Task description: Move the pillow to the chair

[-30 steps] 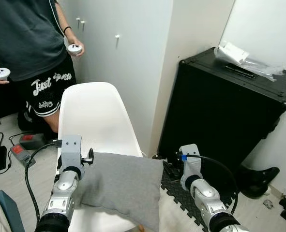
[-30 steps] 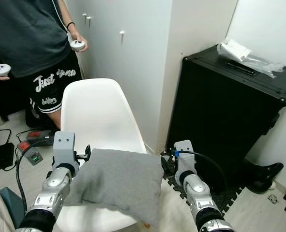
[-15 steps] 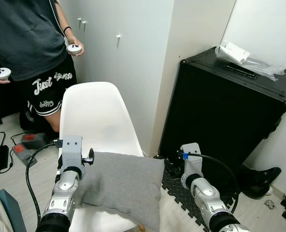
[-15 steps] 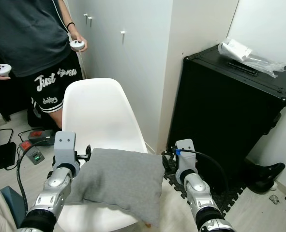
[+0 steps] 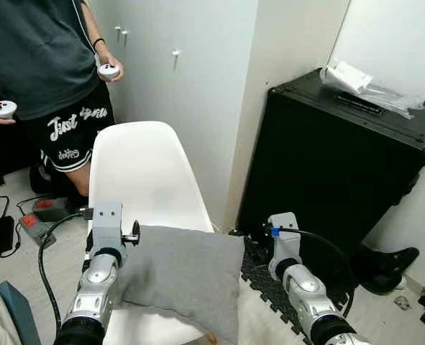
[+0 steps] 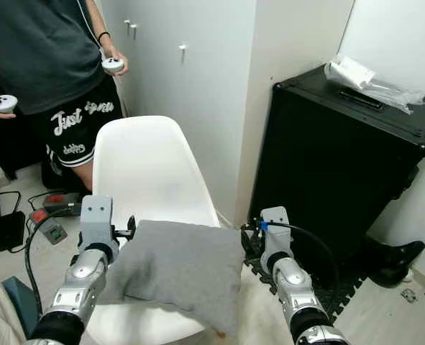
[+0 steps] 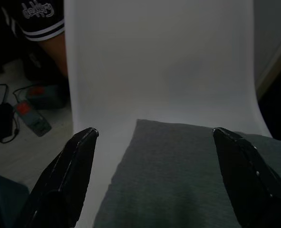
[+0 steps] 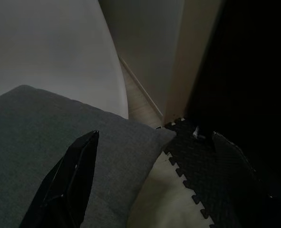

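A grey pillow [image 5: 180, 277] lies on the seat of the white shell chair [image 5: 140, 172], its right end hanging past the seat's edge. My left arm [image 5: 101, 262] is at the pillow's left side and my right arm [image 5: 295, 269] at its right corner. In the left wrist view my left gripper [image 7: 155, 133] is open, its black fingers [image 7: 76, 175] spread wide over the pillow [image 7: 188, 175] and seat. In the right wrist view my right gripper [image 8: 155, 137] is open too, with the pillow's corner [image 8: 83, 152] between its fingers [image 8: 73, 180].
A person [image 5: 39, 65] holding two controllers stands at the back left behind the chair. A tall black case [image 5: 341, 165] with a plastic bag [image 5: 359, 80] on top stands to the right. Black foam mat [image 5: 259, 277], cables and a power strip [image 5: 31, 224] lie on the floor.
The pillow and both arms keep their places. The person's hand with the controller has shifted slightly.
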Controlling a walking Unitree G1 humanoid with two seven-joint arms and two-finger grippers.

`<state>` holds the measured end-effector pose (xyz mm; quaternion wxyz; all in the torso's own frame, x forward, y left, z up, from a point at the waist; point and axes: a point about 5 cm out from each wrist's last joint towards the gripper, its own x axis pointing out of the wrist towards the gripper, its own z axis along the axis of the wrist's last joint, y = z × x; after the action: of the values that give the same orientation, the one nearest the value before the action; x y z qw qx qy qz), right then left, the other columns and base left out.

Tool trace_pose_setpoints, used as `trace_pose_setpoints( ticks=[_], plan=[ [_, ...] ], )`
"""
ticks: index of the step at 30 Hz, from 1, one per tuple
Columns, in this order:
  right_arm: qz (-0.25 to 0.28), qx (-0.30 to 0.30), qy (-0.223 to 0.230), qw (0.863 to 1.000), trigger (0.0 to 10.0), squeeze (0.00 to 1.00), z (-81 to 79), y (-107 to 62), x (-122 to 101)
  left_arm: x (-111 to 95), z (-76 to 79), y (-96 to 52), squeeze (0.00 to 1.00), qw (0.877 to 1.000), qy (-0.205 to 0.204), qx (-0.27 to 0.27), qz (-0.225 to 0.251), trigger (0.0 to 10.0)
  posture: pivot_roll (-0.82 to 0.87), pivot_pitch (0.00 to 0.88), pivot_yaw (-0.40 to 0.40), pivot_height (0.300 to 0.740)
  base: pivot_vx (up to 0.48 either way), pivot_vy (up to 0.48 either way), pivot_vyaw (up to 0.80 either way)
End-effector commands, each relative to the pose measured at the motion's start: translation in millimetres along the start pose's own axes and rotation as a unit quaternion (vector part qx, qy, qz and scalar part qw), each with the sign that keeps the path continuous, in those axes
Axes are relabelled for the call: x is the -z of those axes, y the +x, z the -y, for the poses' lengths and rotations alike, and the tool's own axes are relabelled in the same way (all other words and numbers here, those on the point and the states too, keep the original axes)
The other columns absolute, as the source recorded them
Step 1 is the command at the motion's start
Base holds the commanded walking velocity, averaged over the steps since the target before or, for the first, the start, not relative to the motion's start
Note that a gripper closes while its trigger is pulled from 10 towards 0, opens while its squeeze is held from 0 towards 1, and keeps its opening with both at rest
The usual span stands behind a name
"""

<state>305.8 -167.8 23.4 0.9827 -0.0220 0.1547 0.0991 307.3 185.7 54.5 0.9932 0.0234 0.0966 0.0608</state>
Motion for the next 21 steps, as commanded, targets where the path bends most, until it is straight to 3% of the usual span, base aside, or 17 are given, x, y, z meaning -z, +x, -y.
trace_pose_setpoints(
  ticks=[1, 18, 21],
  plan=[
    [0.005, 0.000, 0.001, 1.000, 10.0, 0.00, -2.1, 0.3, -0.6, -0.3, 1.2, -1.4, 0.00, 1.000, 0.004, 0.002, 0.005, 10.0, -0.01, 0.026, -0.039, 0.740, 0.000, 0.000, 0.00],
    [0.002, 0.001, 0.002, 1.000, 10.0, 0.00, -1.4, -1.0, 2.1, 0.5, 2.3, -2.3, 0.00, 1.000, 0.005, 0.002, 0.003, 10.0, -0.01, 0.028, -0.037, 0.740, 0.000, 0.000, 0.00],
    [0.002, 0.001, 0.000, 1.000, 10.0, 0.00, -1.4, -0.5, 1.2, 1.6, 2.8, -2.7, 0.00, 1.000, 0.004, 0.002, 0.002, 10.0, -0.01, 0.029, -0.036, 0.740, 0.000, 0.000, -0.70]
  ],
)
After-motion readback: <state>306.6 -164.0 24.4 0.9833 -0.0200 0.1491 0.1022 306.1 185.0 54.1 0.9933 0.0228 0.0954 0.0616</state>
